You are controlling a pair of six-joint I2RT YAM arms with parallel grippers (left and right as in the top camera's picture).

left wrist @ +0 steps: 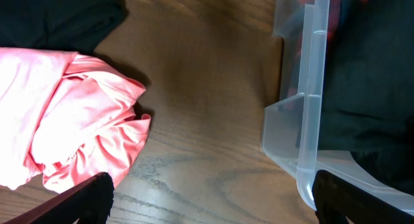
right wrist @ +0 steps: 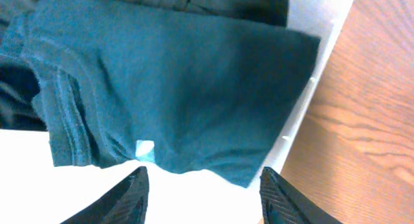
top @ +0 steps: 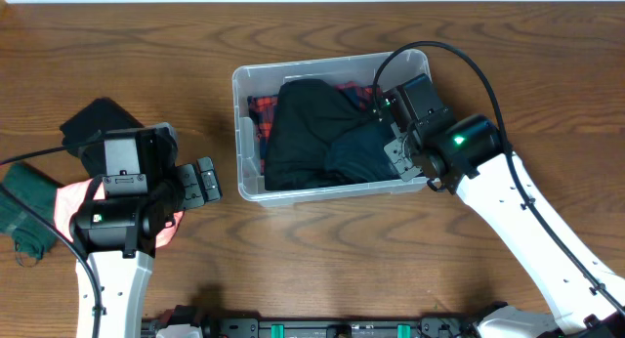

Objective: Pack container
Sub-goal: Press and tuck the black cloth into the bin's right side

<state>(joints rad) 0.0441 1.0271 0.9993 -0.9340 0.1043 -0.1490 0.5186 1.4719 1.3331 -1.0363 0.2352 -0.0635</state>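
While the large clear plastic rectangular bin (top: 322,191) sits near the far edge of the brown wooden table (top: 322,270), about mid-width, it holds a black garment (top: 303,133), a red plaid cloth (top: 262,118) and a dark teal shirt (right wrist: 174,88). Right gripper (right wrist: 204,175) hangs over the bin's right end above the teal shirt, fingers spread, gripping nothing. Left gripper (top: 208,179) is toward the left edge beside a crumpled pink cloth (left wrist: 65,114), fingers apart and empty, pointing at the bin.
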